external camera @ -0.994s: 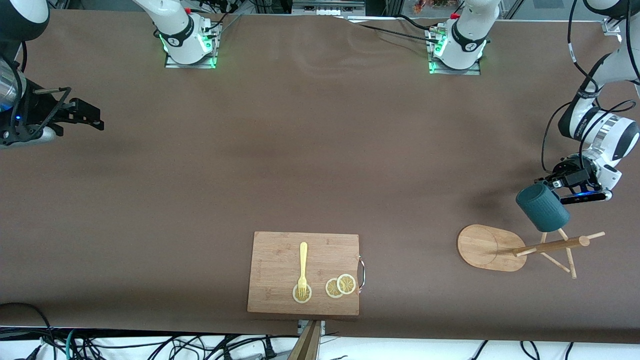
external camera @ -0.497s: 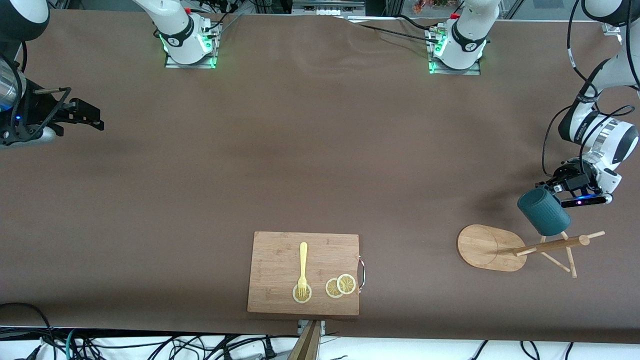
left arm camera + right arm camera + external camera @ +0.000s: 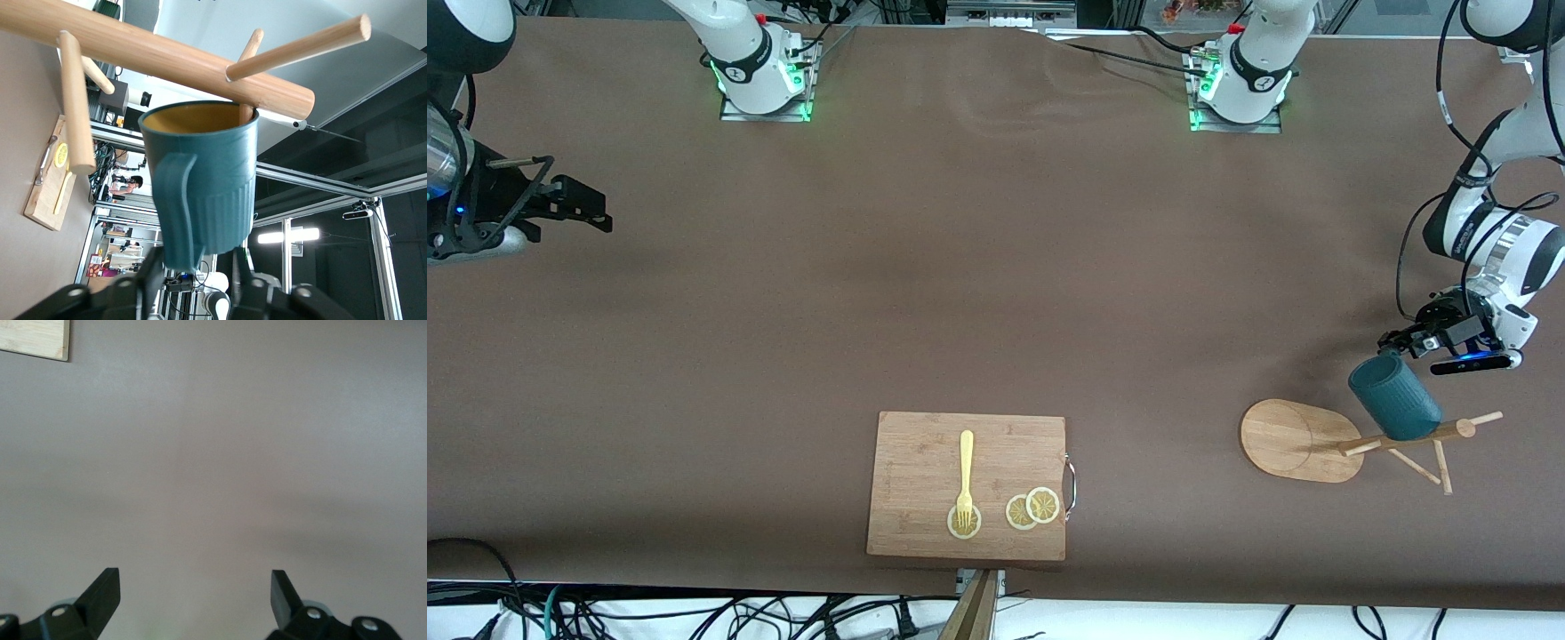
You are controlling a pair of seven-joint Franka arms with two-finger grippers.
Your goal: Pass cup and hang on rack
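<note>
The step in hand is the hanging itself, and it looks close to done. The small dark teal ribbed cup (image 3: 1394, 400) sits tilted on the light bamboo mug rack (image 3: 1285, 440), low in the front view at the left arm's end of the brown table (image 3: 960, 267). In the left wrist view one thin angled peg (image 3: 248, 100) runs into the cup's yellowish-tan mouth, so the cup (image 3: 200, 193) seems to be carried by the rack's peg and central post (image 3: 167, 60). The left gripper (image 3: 1400, 340) hovers just beside the cup. Its fingers (image 3: 152, 270) stand partly apart on either side of the cup's bottom end and handle, with a gap wider than the handle. They do not seem to pinch it, though I cannot tell whether one finger touches. The next move probably calls for spreading the fingers fully and backing straight off along the cup's axis, without nudging the handle or tipping the rack. The right gripper (image 3: 583, 209) waits near the left edge at the right arm's end, its jaws wide and empty over bare table. A rectangular wooden cutting board (image 3: 925, 462) with a yellow fork (image 3: 966, 471) and lemon slices (image 3: 1032, 508) lies low in the middle of the frame.
</note>
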